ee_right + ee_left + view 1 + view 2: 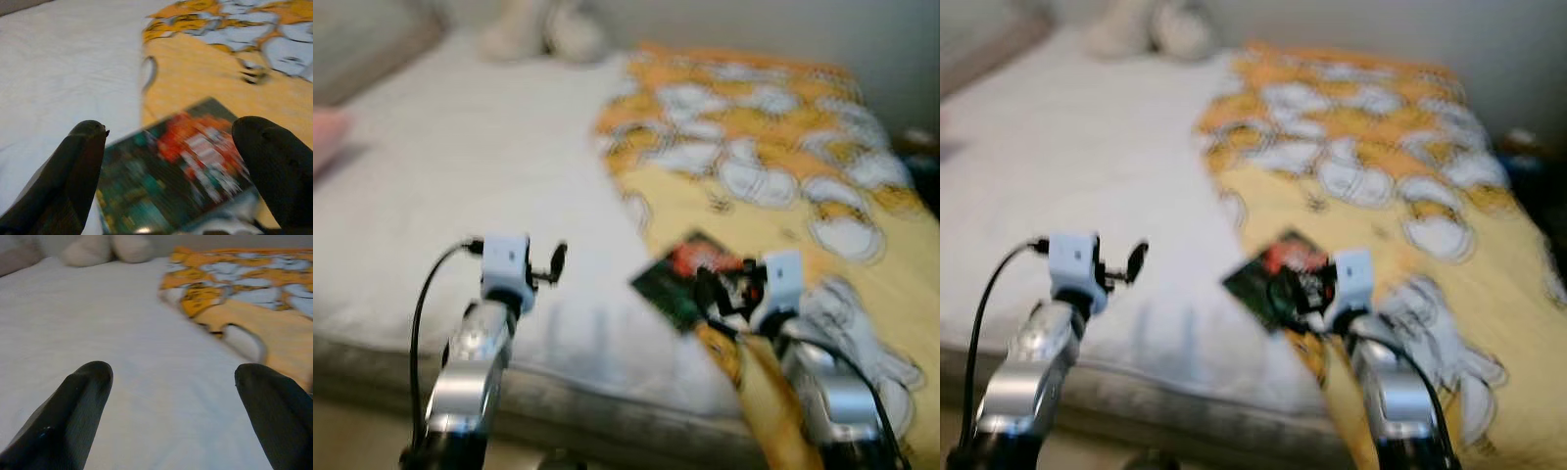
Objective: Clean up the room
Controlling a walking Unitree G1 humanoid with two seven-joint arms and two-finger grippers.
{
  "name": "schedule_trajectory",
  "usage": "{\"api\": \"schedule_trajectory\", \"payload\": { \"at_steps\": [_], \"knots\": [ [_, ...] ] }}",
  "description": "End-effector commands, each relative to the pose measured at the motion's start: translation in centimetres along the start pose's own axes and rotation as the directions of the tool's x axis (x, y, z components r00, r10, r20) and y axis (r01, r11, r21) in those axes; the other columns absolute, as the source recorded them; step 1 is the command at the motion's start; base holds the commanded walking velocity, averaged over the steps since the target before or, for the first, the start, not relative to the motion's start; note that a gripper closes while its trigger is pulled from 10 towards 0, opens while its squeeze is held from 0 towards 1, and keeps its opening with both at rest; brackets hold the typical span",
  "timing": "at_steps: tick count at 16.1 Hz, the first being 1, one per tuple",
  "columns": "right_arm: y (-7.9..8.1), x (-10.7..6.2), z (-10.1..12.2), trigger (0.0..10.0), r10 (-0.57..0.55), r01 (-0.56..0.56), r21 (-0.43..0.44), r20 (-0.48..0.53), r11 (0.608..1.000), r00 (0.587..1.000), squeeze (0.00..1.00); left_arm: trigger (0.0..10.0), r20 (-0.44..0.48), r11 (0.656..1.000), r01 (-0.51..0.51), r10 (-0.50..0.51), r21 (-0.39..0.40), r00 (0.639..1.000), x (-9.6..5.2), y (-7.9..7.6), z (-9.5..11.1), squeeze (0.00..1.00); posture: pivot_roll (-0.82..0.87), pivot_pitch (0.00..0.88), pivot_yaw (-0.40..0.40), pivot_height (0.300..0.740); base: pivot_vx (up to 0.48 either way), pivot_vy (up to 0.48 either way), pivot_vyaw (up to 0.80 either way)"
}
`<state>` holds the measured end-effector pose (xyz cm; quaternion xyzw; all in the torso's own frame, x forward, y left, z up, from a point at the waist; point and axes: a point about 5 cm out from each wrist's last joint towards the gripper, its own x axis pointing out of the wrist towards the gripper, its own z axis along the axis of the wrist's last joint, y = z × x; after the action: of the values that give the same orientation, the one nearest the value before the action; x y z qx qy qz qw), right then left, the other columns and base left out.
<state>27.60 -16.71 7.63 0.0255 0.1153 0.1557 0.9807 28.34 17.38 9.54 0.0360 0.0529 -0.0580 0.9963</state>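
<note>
Right wrist view, right gripper point(168, 169) fingers apart over book point(181, 171), print blurred, left gripper point(173, 416) spread

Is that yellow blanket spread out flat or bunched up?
Spread flat: the blanket lies smoothly over the bed's right half, book resting on it.

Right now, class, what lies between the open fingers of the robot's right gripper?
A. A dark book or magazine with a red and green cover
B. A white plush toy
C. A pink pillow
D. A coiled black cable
A. The right wrist view shows the right gripper open, its fingers either side of the dark book, which lies at the edge of the yellow blanket on the bed.
</note>
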Motion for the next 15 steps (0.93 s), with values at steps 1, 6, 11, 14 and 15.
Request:
{"api": "schedule_trajectory", "payload": {
  "at_steps": [1, 6, 11, 14, 15],
  "knots": [
    [-0.2, 0.2, 0.4, 10.0, -0.009, 0.009, -0.011, 0.007, 1.0, 1.0, 0.0, 10.0, 0.004, 1.0, 0.0, 0.0, -0.008, 1.0, 0.0, 0.0, 0.3, 0.0, -0.02, 0.0, 0.019, 0.74, 0.3, 0.0, 0.0],
    [-0.4, 0.0, 0.1, 10.0, -0.003, 0.003, -0.001, -0.013, 1.0, 1.0, 0.0, 10.0, -0.004, 1.0, -0.014, 0.014, -0.011, 1.0, -0.5, 0.1, -0.1, 0.0, -0.01, 0.0, 0.001, 0.74, 0.176, 0.0, 0.0],
    [-0.3, 0.2, 0.2, 10.0, 0.01, -0.01, 0.016, -0.008, 1.0, 1.0, 0.0, 10.0, -0.018, 1.0, -0.019, 0.019, -0.022, 1.0, -1.2, 0.0, -0.5, 0.0, 0.0, 0.0, -0.001, 0.74, 0.0, 0.0, 0.0],
    [-0.4, 0.4, 0.3, 10.0, 0.0, 0.0, 0.021, -0.008, 1.0, 1.0, 0.0, 10.0, -0.02, 1.0, 0.003, -0.003, -0.016, 1.0, -0.8, 0.0, -0.1, 0.0, 0.0, 0.0, 0.006, 0.74, 0.0, 0.0, 0.0],
    [-0.5, 0.4, 0.3, 10.0, -0.005, 0.005, 0.019, -0.006, 1.0, 1.0, 0.0, 10.0, -0.017, 1.0, 0.0, 0.0, -0.013, 1.0, -0.7, 0.0, -0.1, 0.0, 0.0, 0.0, 0.008, 0.74, 0.0, 0.0, 0.0]
  ]
}}
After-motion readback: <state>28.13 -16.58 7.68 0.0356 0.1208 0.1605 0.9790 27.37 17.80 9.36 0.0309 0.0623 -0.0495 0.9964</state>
